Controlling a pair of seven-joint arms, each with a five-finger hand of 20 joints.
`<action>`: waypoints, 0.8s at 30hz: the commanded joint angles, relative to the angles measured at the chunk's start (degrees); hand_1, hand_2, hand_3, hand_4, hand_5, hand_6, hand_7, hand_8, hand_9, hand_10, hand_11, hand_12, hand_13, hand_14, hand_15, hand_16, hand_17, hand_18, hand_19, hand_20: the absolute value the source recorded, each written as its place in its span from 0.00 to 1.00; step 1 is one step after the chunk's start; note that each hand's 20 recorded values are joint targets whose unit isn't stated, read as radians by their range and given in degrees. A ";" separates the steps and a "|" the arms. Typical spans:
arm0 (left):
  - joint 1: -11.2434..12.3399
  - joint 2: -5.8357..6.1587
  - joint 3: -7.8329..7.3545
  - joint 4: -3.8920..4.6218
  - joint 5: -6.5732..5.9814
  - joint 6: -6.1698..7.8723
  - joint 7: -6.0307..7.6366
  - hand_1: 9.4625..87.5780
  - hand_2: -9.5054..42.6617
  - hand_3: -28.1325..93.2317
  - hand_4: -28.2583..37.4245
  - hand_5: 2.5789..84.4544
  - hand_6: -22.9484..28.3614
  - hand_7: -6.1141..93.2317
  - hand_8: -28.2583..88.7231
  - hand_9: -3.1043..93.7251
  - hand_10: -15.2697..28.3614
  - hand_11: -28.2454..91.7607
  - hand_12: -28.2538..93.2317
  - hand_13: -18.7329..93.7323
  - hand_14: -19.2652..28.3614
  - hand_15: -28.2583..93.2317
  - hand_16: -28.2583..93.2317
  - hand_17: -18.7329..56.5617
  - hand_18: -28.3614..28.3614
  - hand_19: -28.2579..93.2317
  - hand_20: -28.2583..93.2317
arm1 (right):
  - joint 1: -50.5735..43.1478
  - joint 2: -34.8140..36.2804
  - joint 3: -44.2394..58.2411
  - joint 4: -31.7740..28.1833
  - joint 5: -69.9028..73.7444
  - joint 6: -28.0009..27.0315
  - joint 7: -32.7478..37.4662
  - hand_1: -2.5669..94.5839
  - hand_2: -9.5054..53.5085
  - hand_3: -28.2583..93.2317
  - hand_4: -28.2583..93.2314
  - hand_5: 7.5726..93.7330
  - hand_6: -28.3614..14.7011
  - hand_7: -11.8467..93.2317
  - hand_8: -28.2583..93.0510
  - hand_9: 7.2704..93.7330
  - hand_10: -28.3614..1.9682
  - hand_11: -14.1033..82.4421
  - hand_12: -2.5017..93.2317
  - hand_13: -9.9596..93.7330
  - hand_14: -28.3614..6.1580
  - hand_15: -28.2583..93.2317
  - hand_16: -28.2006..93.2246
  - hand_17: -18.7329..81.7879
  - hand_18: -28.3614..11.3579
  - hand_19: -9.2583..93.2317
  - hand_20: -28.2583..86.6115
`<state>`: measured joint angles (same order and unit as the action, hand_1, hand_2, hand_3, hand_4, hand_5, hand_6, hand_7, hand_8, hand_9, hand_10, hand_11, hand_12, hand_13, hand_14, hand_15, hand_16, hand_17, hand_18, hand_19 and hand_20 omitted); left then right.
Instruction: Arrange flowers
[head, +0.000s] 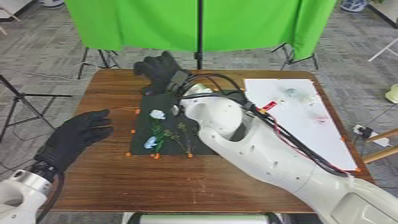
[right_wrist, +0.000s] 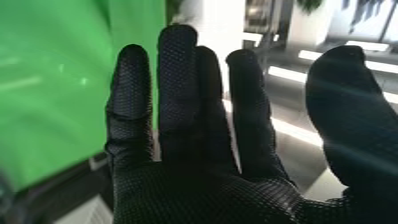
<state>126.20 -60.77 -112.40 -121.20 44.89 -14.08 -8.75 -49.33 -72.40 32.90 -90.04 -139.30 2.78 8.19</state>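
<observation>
Over the left of the tabletop, the left hand has its fingers loosely extended with nothing in them; should it swing inward while the right arm works, it could brush the blue flower, which lies loose near the edge of the dark mat. The right hand, at the tabletop's far edge, is empty as well, its fingers straight and spread apart in the right wrist view. It is beyond the flowers, so bringing it back low could drag its glove over the white flower and bend the stem. The slim sprigs lie close beside the white forearm, and a dip of that arm would probably crush or push them; the black cable loop at its wrist might also snag something. Farther right, the arm passes near the white sheet, so a wide sweep could shift it. As for looks, the blue flower is pale and ruffled on a green stem, the white one a small, full bloom, and the sprigs thin, branching and dull green to brown. All lie on the mat. On the sheet are faint, pale pink and greyish shapes, too indistinct to name.
</observation>
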 joint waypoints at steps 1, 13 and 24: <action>2.79 -1.78 -1.44 -0.47 0.12 0.08 -1.18 0.20 0.21 0.85 0.00 0.36 0.56 0.38 0.11 0.30 0.67 0.56 0.34 0.34 0.75 0.69 0.18 0.12 0.91 0.69 0.30 | -4.58 23.26 11.26 -2.65 3.04 -0.90 3.56 0.25 0.03 0.98 0.00 0.29 0.61 0.42 0.08 0.26 0.52 0.41 0.26 0.33 0.51 0.54 0.36 0.31 0.27 0.64 0.48; 4.30 -2.64 -2.07 -0.80 0.20 0.07 -0.96 0.20 0.21 0.85 0.00 0.36 0.56 0.38 0.11 0.30 0.67 0.56 0.34 0.34 0.75 0.69 0.18 0.12 0.91 0.69 0.30 | -36.64 38.46 41.22 -8.94 9.64 -8.47 16.81 0.21 0.01 0.95 0.00 0.09 0.47 0.18 0.20 0.06 0.46 0.11 0.35 0.19 0.31 0.22 0.45 0.16 0.07 0.55 0.31; 4.14 -3.12 -1.99 -0.78 0.34 -0.33 -1.36 0.20 0.21 0.85 0.00 0.36 0.56 0.38 0.11 0.30 0.67 0.56 0.34 0.34 0.74 0.69 0.18 0.12 0.91 0.69 0.30 | -47.80 37.62 49.67 -7.74 8.99 -9.67 18.55 0.26 0.00 0.96 0.00 0.21 0.50 0.30 0.13 0.27 0.54 0.35 0.24 0.37 0.56 0.47 0.38 0.25 0.15 0.59 0.37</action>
<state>129.36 -62.92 -114.37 -121.90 44.89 -14.10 -9.25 -90.88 -33.91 83.05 -99.80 -129.12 -6.47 27.34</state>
